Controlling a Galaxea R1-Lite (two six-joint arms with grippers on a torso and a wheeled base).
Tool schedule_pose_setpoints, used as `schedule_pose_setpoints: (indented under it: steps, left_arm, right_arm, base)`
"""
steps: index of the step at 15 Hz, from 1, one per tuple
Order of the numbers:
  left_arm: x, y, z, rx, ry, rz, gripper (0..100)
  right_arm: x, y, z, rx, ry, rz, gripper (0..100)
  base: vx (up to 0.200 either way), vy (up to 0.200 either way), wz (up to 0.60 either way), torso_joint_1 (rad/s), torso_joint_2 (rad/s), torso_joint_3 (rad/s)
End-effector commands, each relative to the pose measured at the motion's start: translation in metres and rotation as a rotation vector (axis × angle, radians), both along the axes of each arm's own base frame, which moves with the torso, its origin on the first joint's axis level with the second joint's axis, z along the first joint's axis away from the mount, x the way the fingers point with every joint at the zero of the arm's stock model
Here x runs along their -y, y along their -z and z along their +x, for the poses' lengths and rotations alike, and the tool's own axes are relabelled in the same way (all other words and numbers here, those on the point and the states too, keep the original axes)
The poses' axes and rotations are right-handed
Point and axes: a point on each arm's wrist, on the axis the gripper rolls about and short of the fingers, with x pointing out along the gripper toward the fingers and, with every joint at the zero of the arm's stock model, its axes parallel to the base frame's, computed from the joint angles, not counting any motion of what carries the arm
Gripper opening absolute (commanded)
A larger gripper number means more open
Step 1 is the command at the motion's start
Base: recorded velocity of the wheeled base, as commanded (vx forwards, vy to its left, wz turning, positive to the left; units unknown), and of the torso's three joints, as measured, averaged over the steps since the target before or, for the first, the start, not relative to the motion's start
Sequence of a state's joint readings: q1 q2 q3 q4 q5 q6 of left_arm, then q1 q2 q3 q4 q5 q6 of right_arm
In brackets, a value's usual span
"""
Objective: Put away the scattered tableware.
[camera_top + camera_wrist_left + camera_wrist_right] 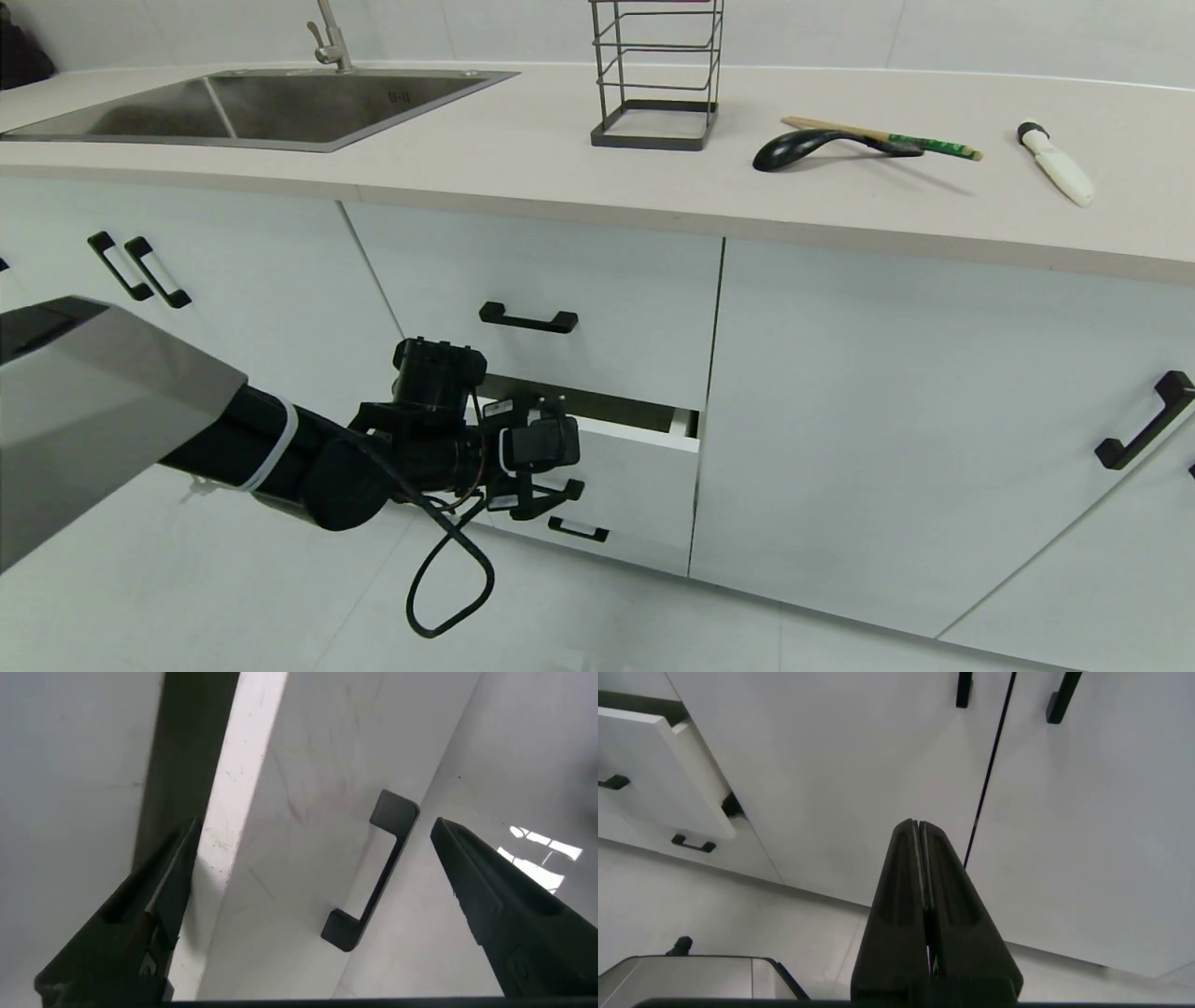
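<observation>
Left gripper wide open, empty, facing the drawer handle; drawer only ajar; we hook a finger behind the drawer front's top edge, pull it open; spoon and chopsticks lie on the counter; right gripper closed, empty.

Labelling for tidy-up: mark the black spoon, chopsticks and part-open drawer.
black spoon (782, 151), head view, on its bowl.
chopsticks (943, 147), head view, on the green end.
part-open drawer (644, 459), head view, on its white front.

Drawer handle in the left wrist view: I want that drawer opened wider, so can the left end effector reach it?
Probably yes: the left end effector is open and the drawer handle sits ahead between its fingers, unobstructed.
</observation>
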State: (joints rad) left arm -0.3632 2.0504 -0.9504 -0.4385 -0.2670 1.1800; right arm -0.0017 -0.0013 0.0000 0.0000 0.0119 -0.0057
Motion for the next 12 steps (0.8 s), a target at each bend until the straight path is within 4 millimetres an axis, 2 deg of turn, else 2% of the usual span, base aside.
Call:
schedule_pose_setpoints:
  steps: [1,2,3,4,6,8,12]
  left_arm:
    - [-0.011,-0.007,-0.031,-0.032,0.011,0.005,100]
    - [-0.019,-0.015,-0.050,-0.029,0.008,0.004,100]
    - [-0.019,-0.015,-0.050,-0.029,0.008,0.004,100]
    - [-0.031,-0.028,-0.083,-0.017,0.006,-0.004,100]
    - [-0.038,-0.031,-0.106,-0.026,0.004,-0.009,100]
    - [-0.041,-0.031,-0.114,-0.040,-0.008,-0.021,100]
    - [-0.032,-0.021,-0.117,-0.083,0.028,-0.008,100]
  right_arm:
    - [0.000,0.000,0.000,-0.001,-0.001,0.000,0]
    - [0.000,0.000,0.000,-0.001,-0.001,0.000,0]
    - [0.000,0.000,0.000,-0.001,-0.001,0.000,0]
    - [0.000,0.000,0.000,-0.001,-0.001,0.000,0]
    - [0.000,0.000,0.000,-0.001,-0.001,0.000,0]
    - [0.000,0.000,0.000,-0.001,-0.001,0.000,0]
    - [0.000,0.000,0.000,-0.001,-0.001,0.000,0]
  base:
    - [0.000,0.000,0.00,0.000,0.00,0.000]
    - [0.000,0.000,0.00,0.000,0.00,0.000]
    - [0.000,0.000,0.00,0.000,0.00,0.000]
    - [0.000,0.000,0.00,0.000,0.00,0.000]
    - [0.000,0.000,0.00,0.000,0.00,0.000]
    - [0.000,0.000,0.00,0.000,0.00,0.000]
    - [0.000,0.000,0.00,0.000,0.00,0.000]
